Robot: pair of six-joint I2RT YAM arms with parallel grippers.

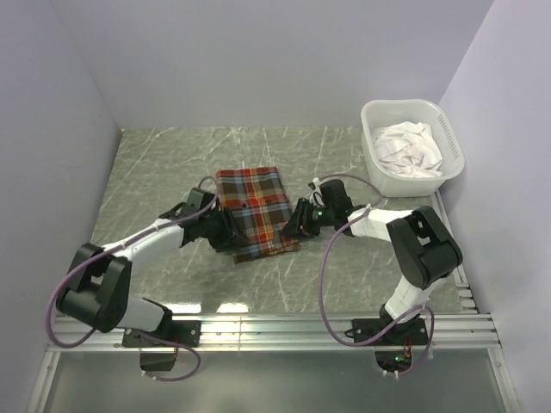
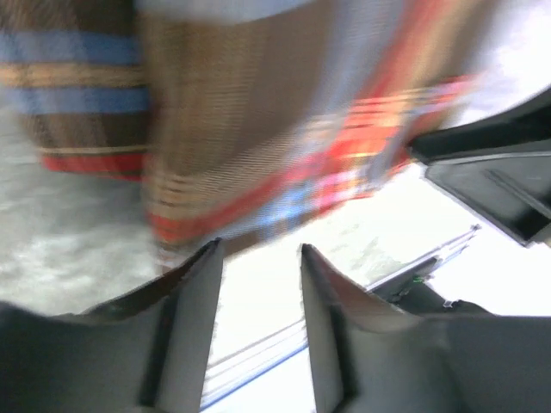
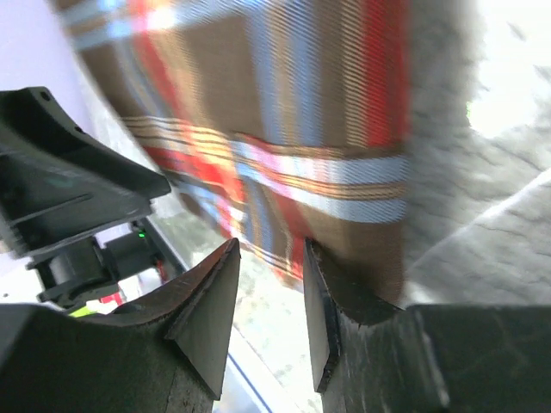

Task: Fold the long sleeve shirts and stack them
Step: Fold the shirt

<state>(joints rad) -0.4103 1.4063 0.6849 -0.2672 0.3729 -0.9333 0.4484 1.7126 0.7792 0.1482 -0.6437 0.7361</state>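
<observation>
We're mid-fold, we're judging. The left arm (image 1: 142, 237) is sitting at the near-left edge of the plaid shirt (image 1: 252, 211), the right arm (image 1: 374, 222) at its near-right edge. Both sets of jaws are standing apart, w/ nothing btwn them. The shirt is lying as a folded rectangle mid-worktop (image 1: 155, 163). Next we're prob. needing to leave the near edge on both sides and go to the far edge. Wrist views are blurring, so sleeves and collar aren't showing. Far right, a basket (image 1: 455, 163) is holding white cloth (image 1: 405, 146); whether it's shirts, we can't tell.
</observation>
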